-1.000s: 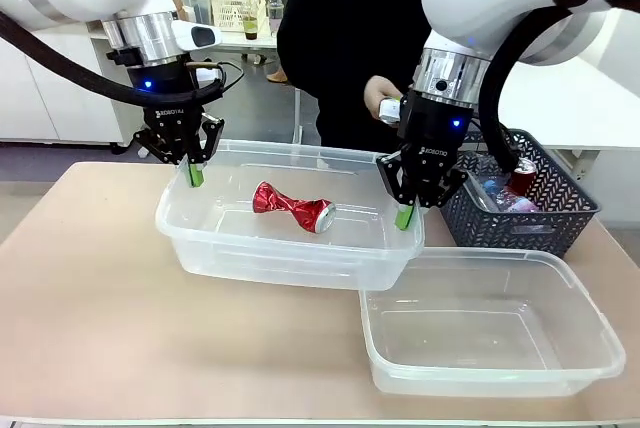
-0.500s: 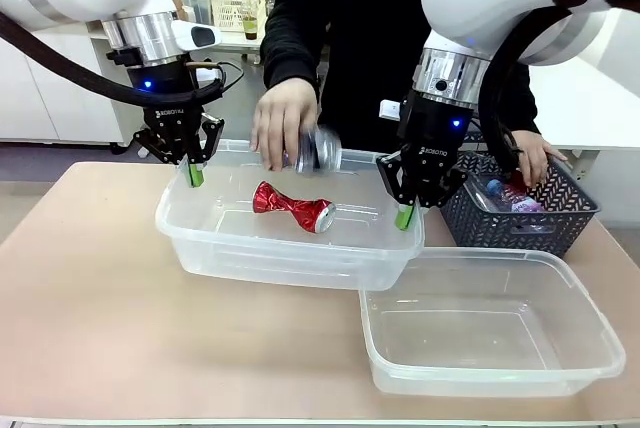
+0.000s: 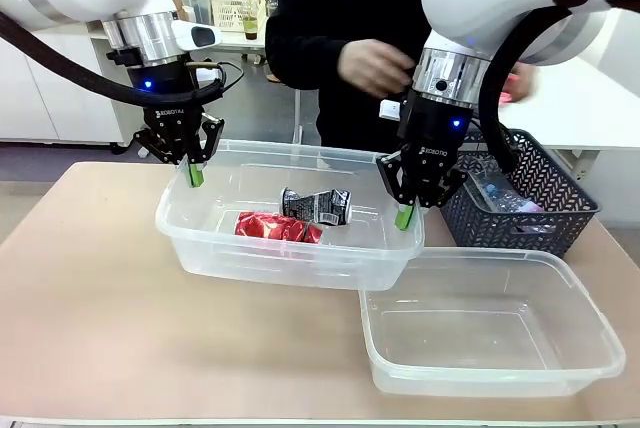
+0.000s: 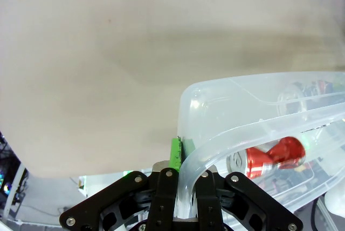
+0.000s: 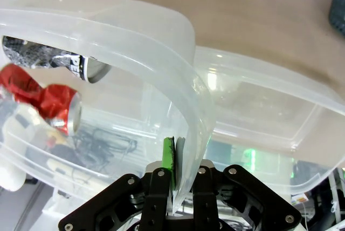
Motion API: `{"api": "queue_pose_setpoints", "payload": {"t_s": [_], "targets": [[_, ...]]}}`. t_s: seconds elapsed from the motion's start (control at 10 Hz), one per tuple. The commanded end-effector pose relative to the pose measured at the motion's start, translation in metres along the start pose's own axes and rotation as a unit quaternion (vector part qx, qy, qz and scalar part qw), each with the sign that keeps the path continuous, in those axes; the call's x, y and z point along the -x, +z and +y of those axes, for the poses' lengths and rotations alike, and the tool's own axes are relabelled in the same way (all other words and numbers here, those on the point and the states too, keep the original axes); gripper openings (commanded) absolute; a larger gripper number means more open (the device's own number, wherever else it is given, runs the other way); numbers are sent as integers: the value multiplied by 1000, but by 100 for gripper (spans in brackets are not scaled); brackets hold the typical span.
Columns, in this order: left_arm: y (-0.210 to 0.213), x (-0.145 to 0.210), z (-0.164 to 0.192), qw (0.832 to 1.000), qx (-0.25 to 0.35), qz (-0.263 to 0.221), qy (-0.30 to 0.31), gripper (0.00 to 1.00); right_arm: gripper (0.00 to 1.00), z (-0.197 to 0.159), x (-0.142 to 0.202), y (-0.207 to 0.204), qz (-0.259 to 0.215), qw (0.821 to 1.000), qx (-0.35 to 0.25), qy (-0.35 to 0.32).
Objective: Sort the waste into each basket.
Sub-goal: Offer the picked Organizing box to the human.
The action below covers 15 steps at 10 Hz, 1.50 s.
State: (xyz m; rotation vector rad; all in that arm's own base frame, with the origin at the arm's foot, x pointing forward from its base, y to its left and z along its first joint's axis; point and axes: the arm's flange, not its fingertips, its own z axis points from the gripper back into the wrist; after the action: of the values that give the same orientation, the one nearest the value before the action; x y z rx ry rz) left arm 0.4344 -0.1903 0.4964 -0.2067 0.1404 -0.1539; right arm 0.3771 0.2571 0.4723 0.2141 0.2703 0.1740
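In the front view, the left gripper [image 3: 194, 176] hung at the upper left of the frame. Its jaws were pressed together on the far left rim of the first tub [image 3: 300, 266], a clear one lying across the middle of the bench [image 3: 100, 298]. In the left wrist view that left gripper [image 4: 182, 158] rose from the bottom edge, with a green pad flat against the tub's rolled rim [image 4: 242, 128] and the bare bench [image 4: 108, 53] behind.

The right gripper [image 3: 405, 213] stood right of centre and was likewise clamped on the same tub's right rim. The right wrist view showed the right gripper [image 5: 175, 158] nipping the thin wall just below the curved rim [image 5: 135, 42].

Inside the first tub lay a crushed red can [image 3: 272, 227] on its side, and a dented black-and-silver can [image 3: 318, 206] touched its upper right. Both showed through the plastic at the left of the right wrist view, the red can [image 5: 46, 99] below the black-and-silver can [image 5: 43, 55]. The red can [image 4: 272, 155] also showed at the lower right of the left wrist view.

The second tub [image 3: 480, 385] sat at the lower right, and its far left corner was overlapped by the first tub. It showed too in the right wrist view [image 5: 259, 107].

A dark lattice basket [image 3: 540, 228] stood at the right edge with a clear bottle [image 3: 497, 191] inside. At the top, the person's hand [image 3: 368, 66] hovered above the first tub, and the other hand [image 3: 513, 83] was a blur over the basket.
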Motion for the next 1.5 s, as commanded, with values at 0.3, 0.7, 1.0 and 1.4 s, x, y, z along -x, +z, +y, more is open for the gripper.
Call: {"api": "queue_pose_setpoints", "payload": {"t_s": [0.3, 0.7, 1.0, 1.4], "targets": [[1, -1, 1, 1000, -5, -10, -4, 4, 7, 2, 3, 5, -4, 1000, -1, 5], [1, -1, 1, 1000, -5, -10, -4, 4, 7, 2, 3, 5, -4, 1000, -1, 5], [1, -1, 1, 1000, -5, -10, -4, 4, 7, 2, 3, 5, -4, 1000, -1, 5], [1, -1, 1, 1000, -5, -10, -4, 4, 7, 2, 3, 5, -4, 1000, -1, 5]]}}
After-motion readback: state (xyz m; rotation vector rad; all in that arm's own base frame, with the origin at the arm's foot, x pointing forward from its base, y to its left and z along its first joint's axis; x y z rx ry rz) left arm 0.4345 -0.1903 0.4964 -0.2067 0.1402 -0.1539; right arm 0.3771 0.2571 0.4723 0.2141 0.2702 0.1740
